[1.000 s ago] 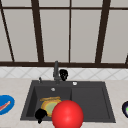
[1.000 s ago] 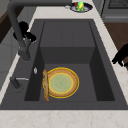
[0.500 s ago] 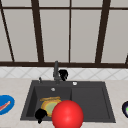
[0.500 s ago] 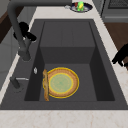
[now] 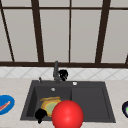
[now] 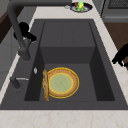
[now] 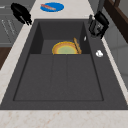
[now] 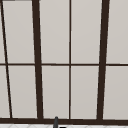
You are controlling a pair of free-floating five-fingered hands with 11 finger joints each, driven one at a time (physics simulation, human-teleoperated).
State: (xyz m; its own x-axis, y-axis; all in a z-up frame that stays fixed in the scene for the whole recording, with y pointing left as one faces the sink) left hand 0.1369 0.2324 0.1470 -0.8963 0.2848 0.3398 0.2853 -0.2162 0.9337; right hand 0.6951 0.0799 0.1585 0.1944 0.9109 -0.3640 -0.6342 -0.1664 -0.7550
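Behind the sink, a window [image 5: 70, 32] with dark frames is spanning the wall, above a pale tiled strip. A light stone bench [image 5: 15, 86] is carrying a dark single-basin sink [image 5: 90, 100].

**Robot hands**
- The left robot hand [image 5: 40, 114] is hanging over the front rim of the sink, at the basin's near corner. In the right side view it [image 7: 21, 13] is showing its fingers pointing downward, relaxed and holding nothing.
- The right robot hand [image 5: 63, 74] is sitting at the dark faucet [image 5: 56, 71], just beside its upright column. In the right side view it [image 7: 98, 25] is appearing wrapped around the faucet body; in the left side view it [image 6: 24, 32] is lying against the column. Its fingers are looking curled onto the faucet.

**Things**
- A yellow-rimmed plate [image 6: 61, 82] with a green centre is lying flat on the floor of the basin.
- A thin brown stick-like item [image 6: 45, 85] is lying along the plate's edge on the faucet side, touching it.
- A red ball [image 5: 67, 114] is showing large at the front of the sink in the front view.
- A blue plate [image 5: 5, 104] with a reddish strip is resting on the bench, left of the sink.
- A dark dish [image 6: 80, 7] with green and red contents is resting on the bench at the right end.
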